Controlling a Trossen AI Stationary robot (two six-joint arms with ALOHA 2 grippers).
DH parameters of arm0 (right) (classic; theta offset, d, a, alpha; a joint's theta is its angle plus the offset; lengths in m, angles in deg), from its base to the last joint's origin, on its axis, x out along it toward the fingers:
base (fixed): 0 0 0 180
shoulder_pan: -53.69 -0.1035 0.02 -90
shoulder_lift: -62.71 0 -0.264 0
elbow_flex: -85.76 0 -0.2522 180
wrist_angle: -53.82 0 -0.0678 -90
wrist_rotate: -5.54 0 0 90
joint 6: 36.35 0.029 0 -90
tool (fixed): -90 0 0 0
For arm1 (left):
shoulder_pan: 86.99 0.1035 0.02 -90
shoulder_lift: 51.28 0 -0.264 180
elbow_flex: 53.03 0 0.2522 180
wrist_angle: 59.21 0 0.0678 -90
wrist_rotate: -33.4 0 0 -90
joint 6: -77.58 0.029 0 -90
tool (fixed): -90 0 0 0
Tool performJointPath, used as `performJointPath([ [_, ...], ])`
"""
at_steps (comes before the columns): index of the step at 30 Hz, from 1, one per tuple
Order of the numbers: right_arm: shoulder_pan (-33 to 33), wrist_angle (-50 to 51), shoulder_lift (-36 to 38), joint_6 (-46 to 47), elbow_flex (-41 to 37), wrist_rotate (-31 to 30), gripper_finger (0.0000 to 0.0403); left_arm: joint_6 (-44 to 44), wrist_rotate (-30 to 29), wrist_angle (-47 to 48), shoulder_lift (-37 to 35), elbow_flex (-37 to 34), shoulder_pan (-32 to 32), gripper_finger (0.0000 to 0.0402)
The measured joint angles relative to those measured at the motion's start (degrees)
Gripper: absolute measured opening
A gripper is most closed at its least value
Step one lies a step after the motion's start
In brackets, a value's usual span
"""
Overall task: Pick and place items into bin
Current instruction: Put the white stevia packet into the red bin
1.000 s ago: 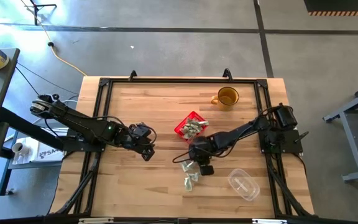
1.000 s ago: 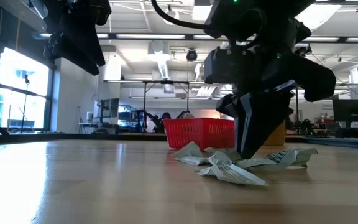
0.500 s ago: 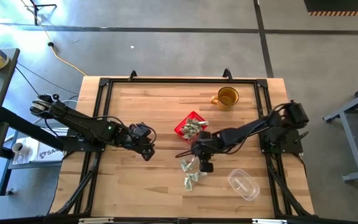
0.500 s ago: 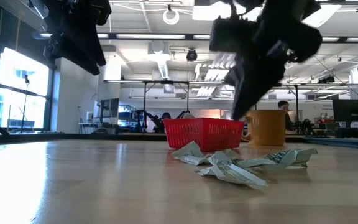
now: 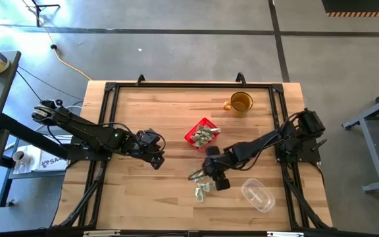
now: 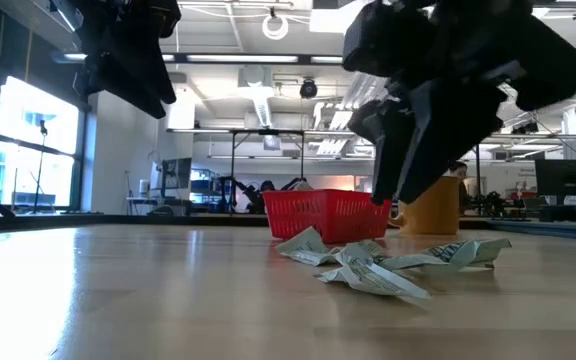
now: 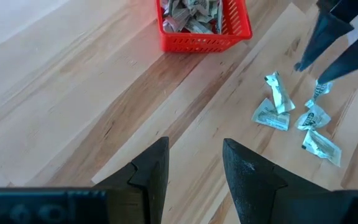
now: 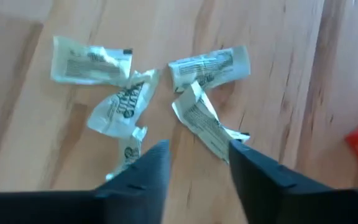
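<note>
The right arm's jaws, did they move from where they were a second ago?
Yes. In the low view the right gripper rose a little, staying over the loose packets.

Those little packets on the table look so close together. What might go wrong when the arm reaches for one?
1. The small green-and-white wrapped packets lie touching, so the right gripper, fingers open above them, might lift two or push neighbours away.
2. The small red plastic bin already holds packets, so a dropped one could spill over its low wall.

A wooden table (image 5: pixel 150 112) carries the red bin (image 5: pixel 196 131), loose items (image 5: pixel 202 189), an amber mug (image 5: pixel 240 103) and a clear container (image 5: pixel 258 195).
</note>
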Motion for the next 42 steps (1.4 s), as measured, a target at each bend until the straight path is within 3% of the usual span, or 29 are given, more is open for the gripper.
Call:
performJointPath([
  [5, -1.9, -1.4, -0.3, -4.5, 0.0, -4.3, 0.0222, 0.0, 0.0, -1.1, 0.0, 0.0, 0.0, 0.0184],
  [9, -2.3, -2.2, -0.3, -4.3, 0.0, -5.6, 0.0249, 0.0, 0.0, -2.0, 0.0, 0.0, 0.0, 0.0184],
  [17, -2.3, -3.1, -0.3, -4.5, 0.0, -3.9, 0.0248, -0.3, 0.0, -2.7, 0.0, 0.0, 0.0, 0.0184],
  [34, -1.5, -6.1, -4.5, -15.3, 0.0, -3.7, 0.025, -2.4, -1.2, -2.7, 0.0, 0.0, 0.0, 0.0184],
  [42, 1.7, -8.3, -7.1, -14.0, 0.0, -1.0, 0.0248, -2.4, -2.4, -2.4, 0.0, 0.0, 0.0, 0.0184],
])
